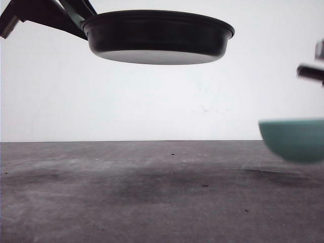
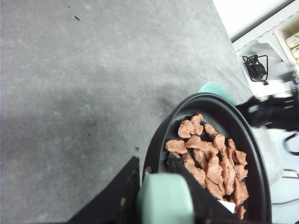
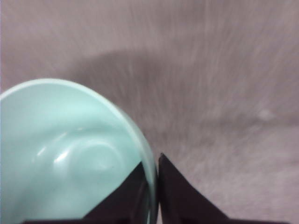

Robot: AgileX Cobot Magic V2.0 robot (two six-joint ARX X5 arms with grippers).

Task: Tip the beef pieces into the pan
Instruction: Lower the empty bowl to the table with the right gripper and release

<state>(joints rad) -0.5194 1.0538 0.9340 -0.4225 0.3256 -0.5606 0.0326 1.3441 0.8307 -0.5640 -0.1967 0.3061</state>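
The black pan (image 1: 157,35) hangs high over the table at the upper left, roughly level. My left gripper (image 2: 156,173) is shut on its mint-green handle (image 2: 166,200), and its dark fingers (image 1: 71,17) reach in from the top left corner. The reddish-brown beef pieces (image 2: 210,158) lie heaped inside the pan (image 2: 161,135). My right gripper (image 3: 154,163) is shut on the rim of a teal bowl (image 3: 60,154), one finger inside and one outside. The bowl's inside looks bare. In the front view the bowl (image 1: 296,139) floats above the table at the right edge.
The grey table top (image 1: 152,192) stretches under both held items, with a white wall (image 1: 152,101) behind. The bowl's rim (image 2: 217,87) and my right arm (image 2: 275,112) sit just beyond the pan's far side. Cables and shelving (image 2: 257,65) stand off the table's far edge.
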